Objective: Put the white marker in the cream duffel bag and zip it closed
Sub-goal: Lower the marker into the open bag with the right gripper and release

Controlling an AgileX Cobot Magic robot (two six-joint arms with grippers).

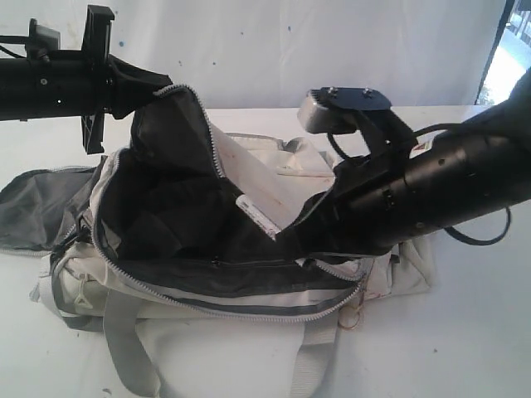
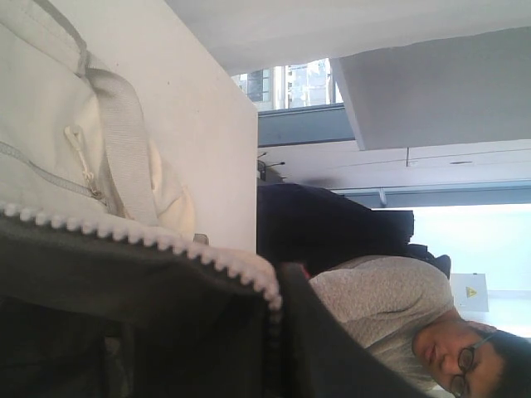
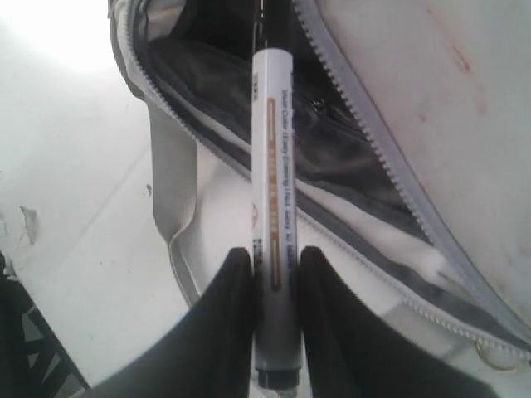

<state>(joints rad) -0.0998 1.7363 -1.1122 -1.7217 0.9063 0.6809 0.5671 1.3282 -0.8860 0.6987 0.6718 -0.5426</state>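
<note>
Glossy plastic marker [image 3: 272, 182], matt cloth bag [image 1: 216, 332]

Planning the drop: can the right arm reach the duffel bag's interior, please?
Likely yes: the right gripper, gripping the white marker, sits at the unzipped mouth of the cream duffel bag, held up by the left gripper.

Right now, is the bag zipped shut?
No, the cream duffel bag gapes wide open, showing its dark lining.

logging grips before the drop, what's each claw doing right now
left claw: closed on the raised zipper edge of the cream duffel bag
right claw: closed on the white marker
</note>
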